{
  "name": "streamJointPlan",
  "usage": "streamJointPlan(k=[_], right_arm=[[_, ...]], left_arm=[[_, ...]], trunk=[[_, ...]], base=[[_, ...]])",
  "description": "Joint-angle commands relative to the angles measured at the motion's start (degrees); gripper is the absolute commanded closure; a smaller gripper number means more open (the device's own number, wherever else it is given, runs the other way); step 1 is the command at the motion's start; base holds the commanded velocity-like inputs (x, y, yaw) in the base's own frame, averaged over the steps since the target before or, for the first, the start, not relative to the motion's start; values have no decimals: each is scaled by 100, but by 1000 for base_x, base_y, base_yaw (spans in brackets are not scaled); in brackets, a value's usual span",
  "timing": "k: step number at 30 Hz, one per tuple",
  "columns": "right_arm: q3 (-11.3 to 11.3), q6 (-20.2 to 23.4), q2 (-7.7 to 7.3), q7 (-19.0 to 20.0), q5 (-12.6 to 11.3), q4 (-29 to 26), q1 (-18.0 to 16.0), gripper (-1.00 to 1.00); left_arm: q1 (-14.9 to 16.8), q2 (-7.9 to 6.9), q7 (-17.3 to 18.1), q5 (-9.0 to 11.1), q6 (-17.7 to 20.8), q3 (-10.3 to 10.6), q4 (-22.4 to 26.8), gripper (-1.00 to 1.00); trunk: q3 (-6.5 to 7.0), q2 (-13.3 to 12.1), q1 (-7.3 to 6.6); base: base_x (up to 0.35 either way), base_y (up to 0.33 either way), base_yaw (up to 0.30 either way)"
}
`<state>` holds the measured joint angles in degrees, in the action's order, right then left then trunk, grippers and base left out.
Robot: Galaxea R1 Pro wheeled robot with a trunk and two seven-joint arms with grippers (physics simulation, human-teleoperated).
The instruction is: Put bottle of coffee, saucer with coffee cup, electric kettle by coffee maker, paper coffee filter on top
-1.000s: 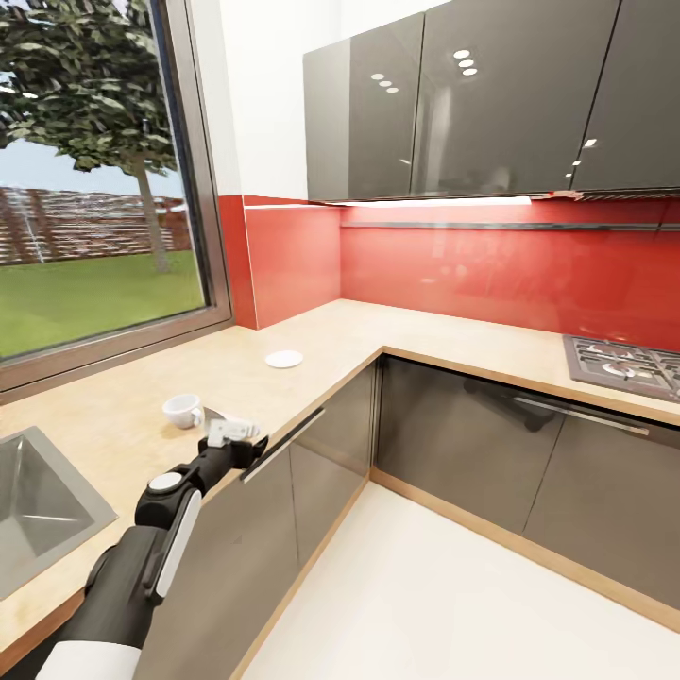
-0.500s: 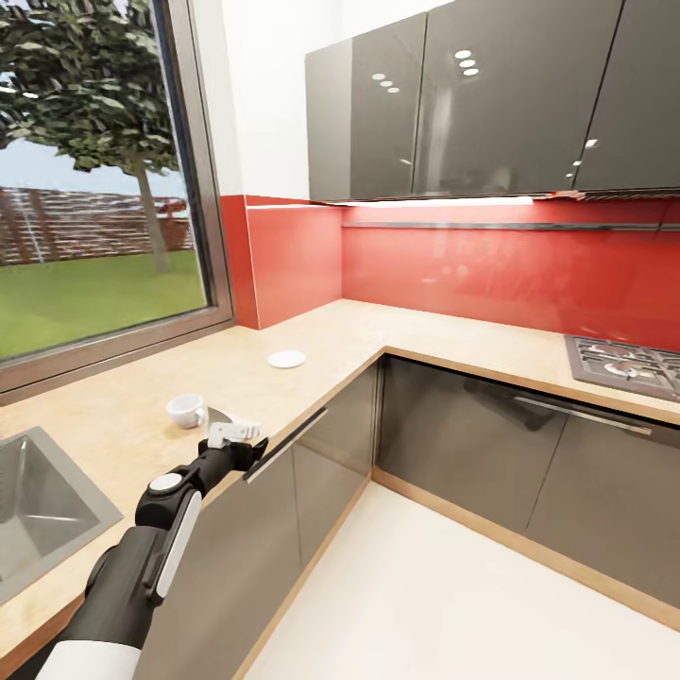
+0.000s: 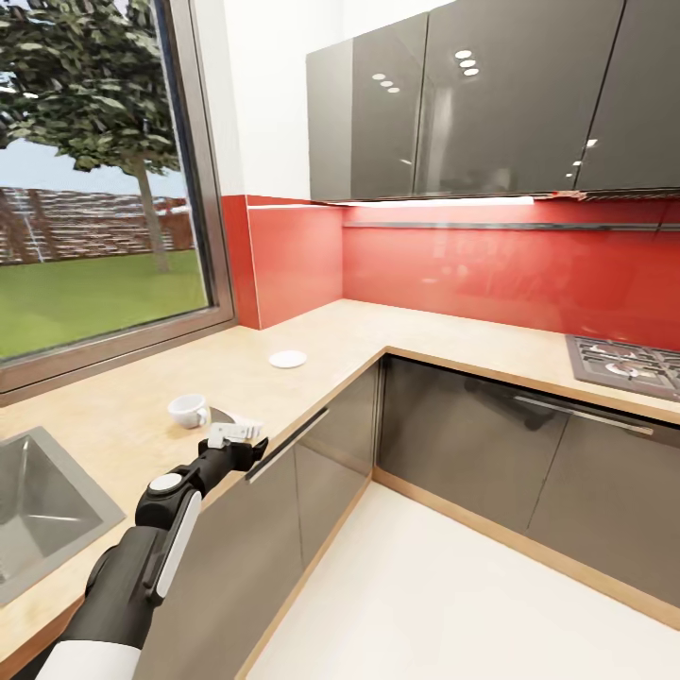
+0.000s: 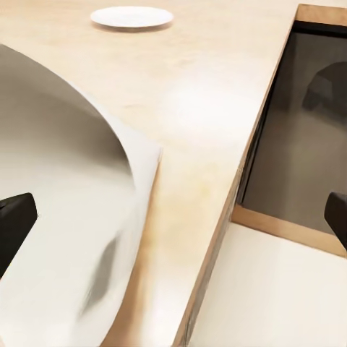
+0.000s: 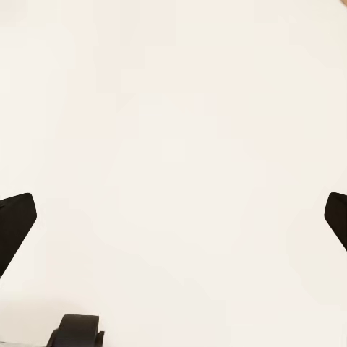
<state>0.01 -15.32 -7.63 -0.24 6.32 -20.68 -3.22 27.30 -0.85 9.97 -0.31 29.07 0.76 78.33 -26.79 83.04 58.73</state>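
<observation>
Currently the left gripper (image 3: 232, 433), jaws spread wide and holding nothing, hovers at the bench (image 3: 123, 416) edge beside the coffee cup (image 3: 190, 410); the saucer (image 3: 287, 359) lies farther right. Approach the cup gently.

Bright, even daylight from the window (image 3: 94, 189). A light strip (image 3: 434, 201) under the wall cabinets (image 3: 472, 94) glows white; ceiling spots mirror as small dots on their glossy doors. Red backsplash (image 3: 491, 274) shows soft sheen. Shadows are faint. Left wrist view: a pale curved sheet (image 4: 65, 217) up close is smeared (out of focus). Right wrist view is washed out, near featureless.
</observation>
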Motion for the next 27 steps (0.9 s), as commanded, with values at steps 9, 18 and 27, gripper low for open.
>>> streamJointPlan(k=[9, 18, 27], right_arm=[[-9, -20, -1, -2, 39, 3, -3, -100], [-6, -23, -1, -2, 38, 3, -3, -100], [-2, -23, -1, -2, 36, 3, -3, -100]], left_arm=[[4, -3, 14, -4, 29, 3, 7, -100], [4, -3, 14, -4, 29, 3, -47, -100], [4, -2, 14, -4, 24, 11, -63, -100]], trunk=[[-6, 4, 0], [-6, 4, 0], [-6, 4, 0]], base=[[0, 14, 0], [0, 16, 0], [3, 5, 0]])
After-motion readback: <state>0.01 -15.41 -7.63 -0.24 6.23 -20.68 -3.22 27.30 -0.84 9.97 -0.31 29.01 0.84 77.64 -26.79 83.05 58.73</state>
